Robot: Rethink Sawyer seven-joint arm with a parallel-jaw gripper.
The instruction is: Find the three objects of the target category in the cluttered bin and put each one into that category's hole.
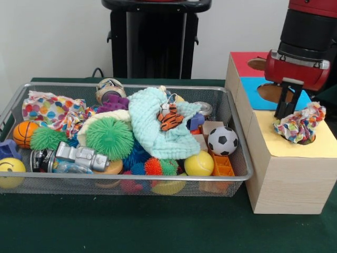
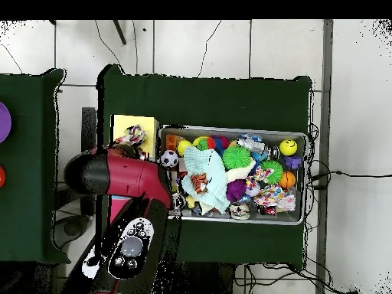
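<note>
White with multicoloured dots: fabric piece [image 1: 300, 125] on yellow box top [image 1: 316, 145]; another [image 1: 52, 112] in silver mesh bin [image 1: 131, 179]. Mint-green cloth [image 1: 158, 126], spiky green ball [image 1: 109, 138].

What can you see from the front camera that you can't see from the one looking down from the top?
Only the front view shows the red-topped and blue-topped box sections; from above the arm covers them. It also shows the gripper just above a dotted fabric piece sitting at the hole in the yellow-topped box.

Only the overhead view shows the whole green table and the white floor around it.

Both show the bin, the mint cloth, the soccer ball and another dotted piece in the bin.
</note>
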